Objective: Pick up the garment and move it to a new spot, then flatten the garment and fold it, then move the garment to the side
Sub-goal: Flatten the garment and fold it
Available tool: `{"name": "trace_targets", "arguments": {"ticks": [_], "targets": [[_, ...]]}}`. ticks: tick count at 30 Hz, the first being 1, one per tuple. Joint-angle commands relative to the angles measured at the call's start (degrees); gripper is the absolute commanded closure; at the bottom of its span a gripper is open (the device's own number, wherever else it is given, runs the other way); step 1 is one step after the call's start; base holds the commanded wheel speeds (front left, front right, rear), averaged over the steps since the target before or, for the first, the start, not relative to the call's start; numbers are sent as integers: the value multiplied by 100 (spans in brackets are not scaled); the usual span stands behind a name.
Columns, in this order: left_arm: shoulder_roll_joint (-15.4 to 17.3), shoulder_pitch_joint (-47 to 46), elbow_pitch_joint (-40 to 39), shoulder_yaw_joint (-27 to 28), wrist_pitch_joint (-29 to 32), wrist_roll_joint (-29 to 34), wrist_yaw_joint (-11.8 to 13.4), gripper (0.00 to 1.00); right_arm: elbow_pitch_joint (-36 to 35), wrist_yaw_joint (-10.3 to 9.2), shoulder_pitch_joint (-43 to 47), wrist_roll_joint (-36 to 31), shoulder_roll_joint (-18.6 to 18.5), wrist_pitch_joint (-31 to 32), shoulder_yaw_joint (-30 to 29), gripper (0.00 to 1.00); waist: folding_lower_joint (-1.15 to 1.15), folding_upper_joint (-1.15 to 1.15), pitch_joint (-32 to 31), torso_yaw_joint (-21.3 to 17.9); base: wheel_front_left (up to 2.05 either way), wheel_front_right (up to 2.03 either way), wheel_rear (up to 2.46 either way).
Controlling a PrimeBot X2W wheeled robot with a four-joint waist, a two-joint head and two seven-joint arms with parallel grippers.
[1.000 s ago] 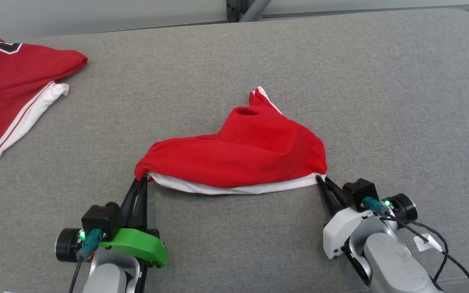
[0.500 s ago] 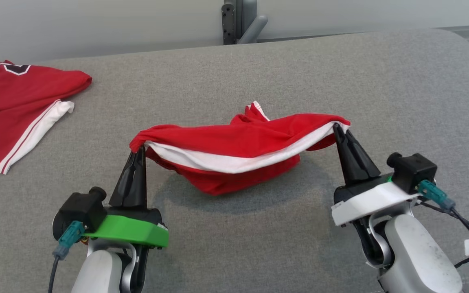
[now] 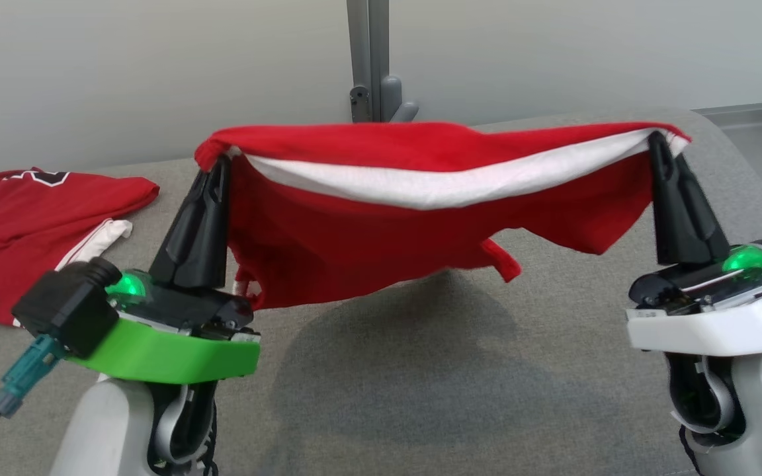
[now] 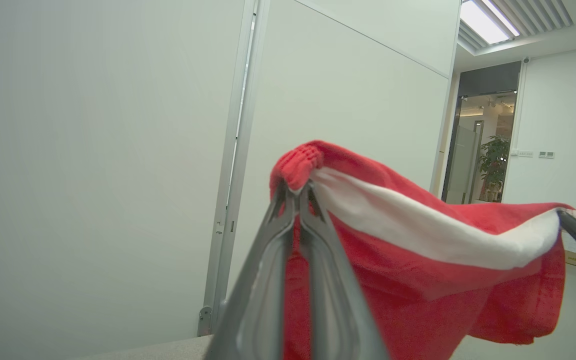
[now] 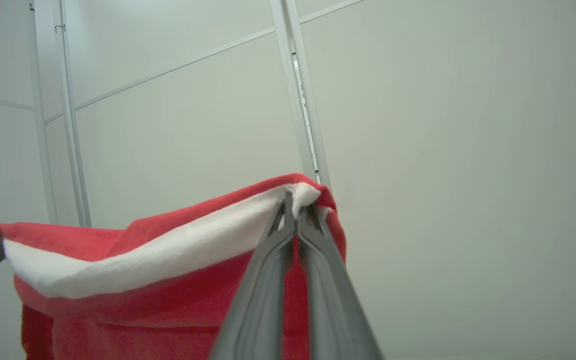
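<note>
A red garment [image 3: 381,231] with a white band along its top edge hangs in the air above the grey surface [image 3: 421,396], stretched between both grippers. My left gripper [image 3: 219,162] is shut on its left corner, and my right gripper [image 3: 657,140] is shut on its right corner. The cloth sags between them and its lower edge dangles free. In the left wrist view my left gripper [image 4: 295,187] pinches the red garment [image 4: 418,290] at its bunched corner. In the right wrist view my right gripper [image 5: 295,202] pinches the garment [image 5: 168,310] at the white band.
A second red garment [image 3: 30,225] with white trim lies at the far left of the grey surface. A pale wall with a grey metal post [image 3: 368,59] stands behind. The surface's rounded right edge [image 3: 738,152] is near my right gripper.
Both grippers have risen and lifted the garment off the surface, from bunched and low to hanging spread between them. The head camera has tilted up, showing more wall.
</note>
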Motion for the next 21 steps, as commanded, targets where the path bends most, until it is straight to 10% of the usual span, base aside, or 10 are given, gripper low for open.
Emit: {"name": "trace_targets", "arguments": {"ticks": [1,11,21], "targets": [[75,-97,-119,7,64,2,-14,100,-117,-7,69,37,-28,37,-63,100,0,17,-107,-67,0,0,0],[551,-1021,-392,-121,1002,-49,2,100,-611,-5,-217,54,129,604,-447,100,0,17,149,-86,0,0,0],[937,-3527,1640,-313,1436,-452,-23,100,1225,-5,-2901,128,76,569,-58,100,0,17,1607,-298,0,0,0]]}}
